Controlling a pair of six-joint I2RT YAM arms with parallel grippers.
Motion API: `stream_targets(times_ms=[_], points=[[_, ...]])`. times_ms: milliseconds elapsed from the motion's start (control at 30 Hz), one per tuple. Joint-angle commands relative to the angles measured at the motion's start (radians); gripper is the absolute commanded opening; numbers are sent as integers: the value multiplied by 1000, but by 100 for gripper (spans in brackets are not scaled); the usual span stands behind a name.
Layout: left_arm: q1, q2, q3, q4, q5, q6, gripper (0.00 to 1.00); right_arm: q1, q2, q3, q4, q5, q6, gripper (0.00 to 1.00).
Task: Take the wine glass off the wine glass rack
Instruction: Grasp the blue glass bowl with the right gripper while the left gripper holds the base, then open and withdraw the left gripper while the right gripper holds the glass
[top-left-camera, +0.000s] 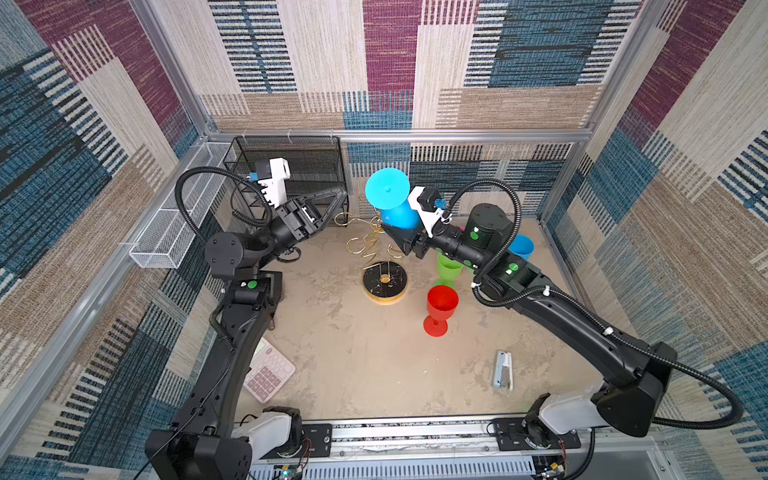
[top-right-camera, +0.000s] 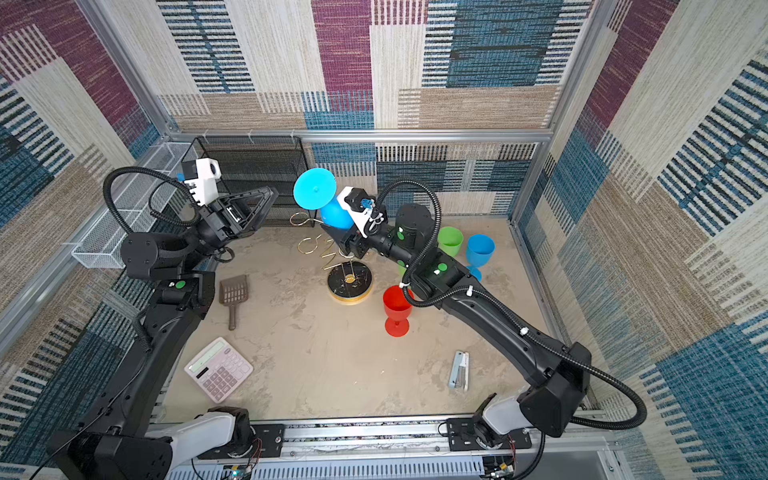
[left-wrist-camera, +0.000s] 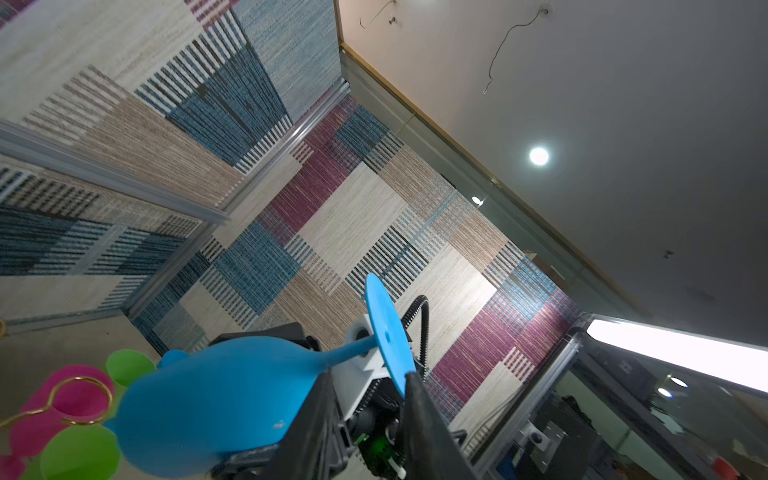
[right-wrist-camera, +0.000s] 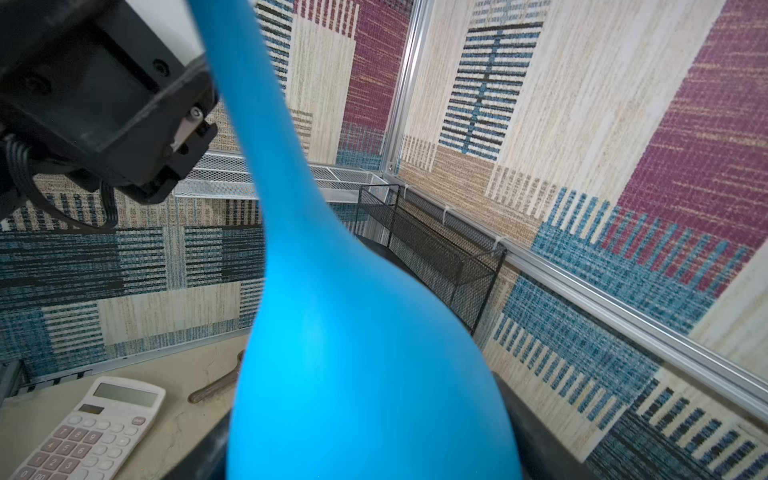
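Observation:
A blue wine glass (top-left-camera: 397, 215) hangs upside down and tilted above the gold wire wine glass rack (top-left-camera: 384, 283), its round foot uppermost. My right gripper (top-left-camera: 397, 233) is shut on its bowl; in the right wrist view the bowl (right-wrist-camera: 353, 353) fills the space between the dark fingers. No ring of the rack circles the stem. My left gripper (top-left-camera: 341, 194) is level with the foot and a little to its left, jaws apart and empty. In the left wrist view the foot's edge (left-wrist-camera: 386, 332) lies beyond the fingertips (left-wrist-camera: 409, 380). An empty gold ring (left-wrist-camera: 83, 399) shows beside the bowl.
Red (top-left-camera: 441, 307), green (top-left-camera: 449, 268) and blue (top-right-camera: 480, 249) glasses stand right of the rack, under my right arm. A black mesh shelf (top-left-camera: 291, 166) and white wire basket (top-left-camera: 174, 232) are at back left. A calculator (top-right-camera: 218, 370), brown scoop (top-right-camera: 235, 297) and stapler (top-left-camera: 503, 370) lie nearer.

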Motion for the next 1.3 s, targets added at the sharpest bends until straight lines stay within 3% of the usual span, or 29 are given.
stream_targets(times_ms=[0, 100, 200, 400, 567, 900, 1267], points=[[3, -53, -44, -100, -122, 363, 32, 2, -39, 21, -162, 40, 70, 50], [1, -105, -126, -135, -217, 662, 30, 1, -82, 19, -264, 56, 105, 49], [2, -117, -226, 21, -187, 892, 32, 2, -114, 13, -341, 50, 143, 47], [2, -116, -358, 161, -125, 1217, 32, 1, -124, 12, -458, 1, 200, 42], [-3, -128, -391, 160, -71, 1436, 35, 2, -126, -37, -472, -43, 229, 40], [-15, -88, -344, 152, 90, 1606, 35, 11, -97, -61, -460, -123, 264, 36], [-38, -67, -334, 122, 125, 1683, 35, 72, -54, -74, -420, -137, 281, 32]])
